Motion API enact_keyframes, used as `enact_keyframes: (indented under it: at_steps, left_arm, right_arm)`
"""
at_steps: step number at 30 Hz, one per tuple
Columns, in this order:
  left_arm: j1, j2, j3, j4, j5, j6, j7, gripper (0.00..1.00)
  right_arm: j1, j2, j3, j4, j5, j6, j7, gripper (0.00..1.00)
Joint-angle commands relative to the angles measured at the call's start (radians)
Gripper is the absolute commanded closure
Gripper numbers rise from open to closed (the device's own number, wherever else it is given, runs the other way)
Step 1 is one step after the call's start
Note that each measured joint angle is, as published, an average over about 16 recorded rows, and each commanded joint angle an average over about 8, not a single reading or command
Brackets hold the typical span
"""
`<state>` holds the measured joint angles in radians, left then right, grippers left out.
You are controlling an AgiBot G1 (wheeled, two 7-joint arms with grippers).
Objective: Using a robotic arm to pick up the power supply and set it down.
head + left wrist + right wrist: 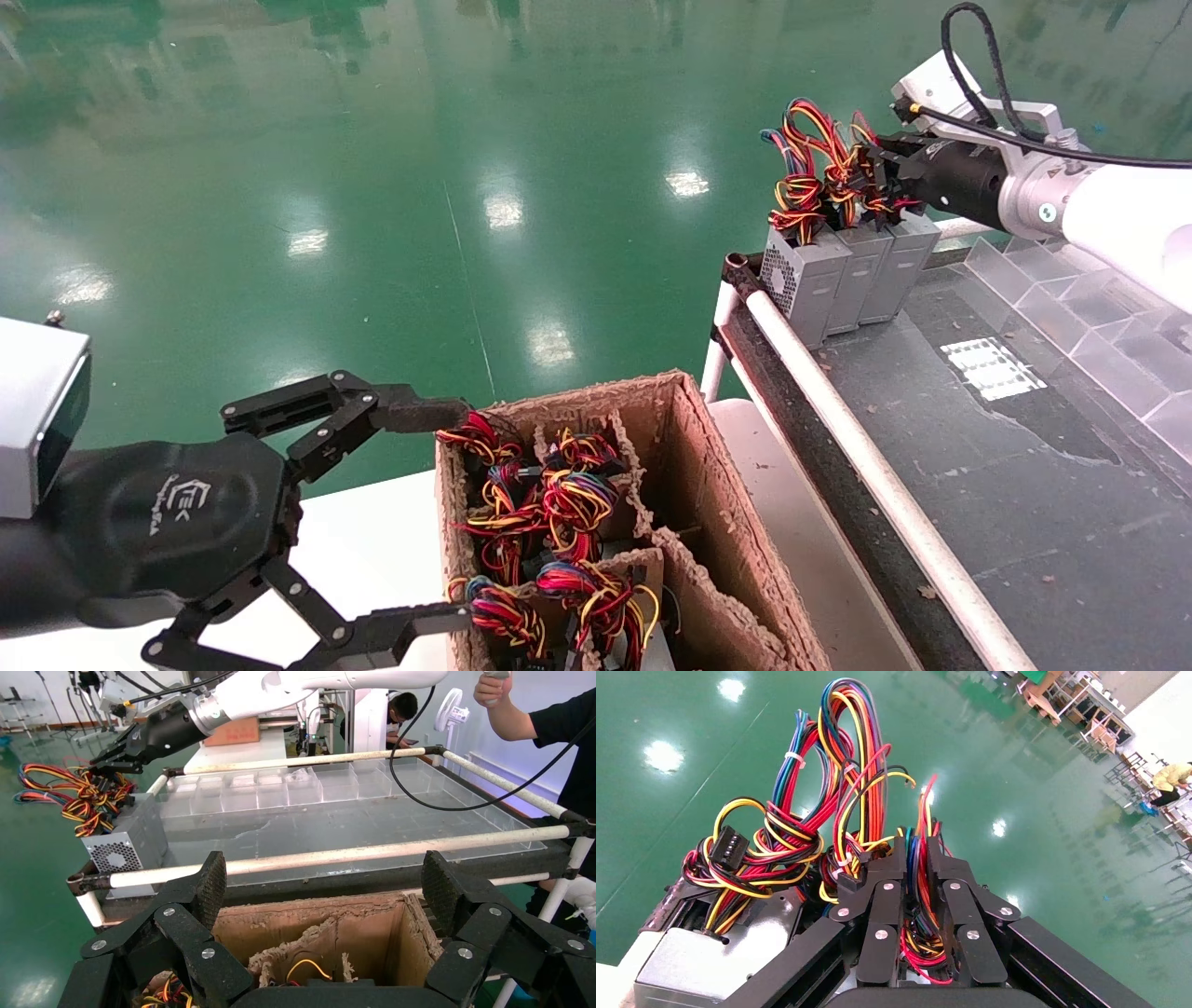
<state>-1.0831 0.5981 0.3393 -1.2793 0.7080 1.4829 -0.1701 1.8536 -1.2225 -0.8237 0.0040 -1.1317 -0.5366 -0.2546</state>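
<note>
Three grey power supplies stand side by side at the far left corner of the black table (978, 485). My right gripper (880, 175) is shut on the wire bundle (916, 881) of the rightmost power supply (901, 266), whose lower end rests on the table. In the right wrist view the fingers (884, 903) pinch red, blue and orange wires, and a neighbouring grey box (701, 969) lies beside them. My left gripper (463, 514) hangs open at the side of a cardboard box (694, 466), holding nothing. From the left wrist view its fingers (209, 885) spread wide above the box (365, 934).
The cardboard box holds several more power supplies with wire bundles (559, 508) between torn dividers. A white pipe rail (838, 410) edges the table. Clear plastic compartments (1071, 312) line the table's right side. A person (555, 727) stands beyond the table.
</note>
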Motion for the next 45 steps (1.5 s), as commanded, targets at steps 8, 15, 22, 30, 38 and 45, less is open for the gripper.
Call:
enact_keyframes:
  at_steps: [8,15,22,30,38,45]
  left_arm:
    - [0.000,0.000,0.000,0.000,0.000,0.000,0.000,0.00]
    - [0.000,0.000,0.001,0.000,0.000,0.000,0.000,0.00]
    - [0.000,0.000,0.001,0.000,-0.001,0.000,0.000,0.00]
    - [0.000,0.000,0.001,0.000,-0.001,0.000,0.001,0.00]
    - [0.001,0.002,-0.005,0.000,0.003,0.002,-0.003,0.00]
    - [0.004,0.006,-0.016,0.000,0.011,0.006,-0.008,0.00]
  right_arm:
    - [0.001,0.006,0.008,0.002,0.011,-0.004,-0.002,0.00]
    - [0.010,0.010,0.016,0.012,0.023,0.000,-0.015,0.00]
    - [0.024,0.032,0.042,0.031,0.059,0.000,-0.042,0.00]
    - [0.052,0.084,0.112,0.053,0.157,-0.034,-0.058,0.00]
    - [0.066,0.117,0.151,0.074,0.210,-0.096,-0.092,0.00]
    - [0.016,0.156,0.182,0.156,0.230,-0.169,-0.071,0.00]
